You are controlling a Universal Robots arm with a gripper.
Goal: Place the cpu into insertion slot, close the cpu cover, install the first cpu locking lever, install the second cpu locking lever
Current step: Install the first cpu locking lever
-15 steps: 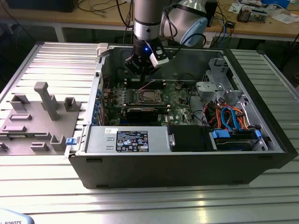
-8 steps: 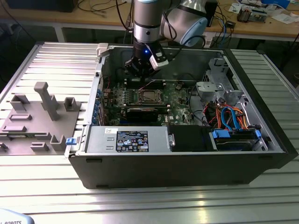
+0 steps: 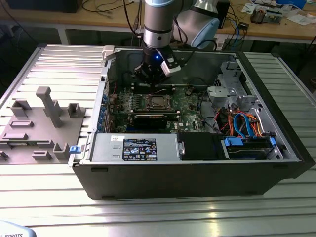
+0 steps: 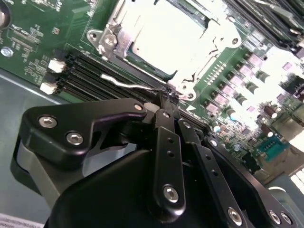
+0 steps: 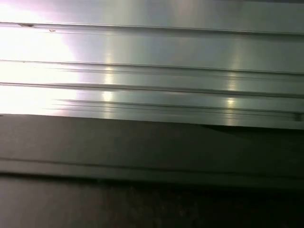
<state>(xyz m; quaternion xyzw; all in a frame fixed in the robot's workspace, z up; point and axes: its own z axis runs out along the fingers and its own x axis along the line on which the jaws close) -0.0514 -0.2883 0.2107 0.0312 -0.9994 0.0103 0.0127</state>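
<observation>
Currently we see the gripper [image 4: 167, 97] with fingers pinched together at a thin wire locking lever [image 4: 124, 84] beside the insertion slot [image 4: 164, 35]; cpu cover [image 4: 142, 57] down, presumably for latching.

An open computer case [image 3: 197, 170] lies on a ribbed metal table [image 3: 59, 64], with its green circuit board [image 3: 185, 101] exposed. The arm's gripper [image 3: 149, 79] hangs inside the case at 12 o'clock from the insertion slot [image 3: 158, 102], just beyond its far edge; its fingers are closed together. A grey fixture block [image 3: 37, 128] rests on the table at 9 o'clock from the case.
</observation>
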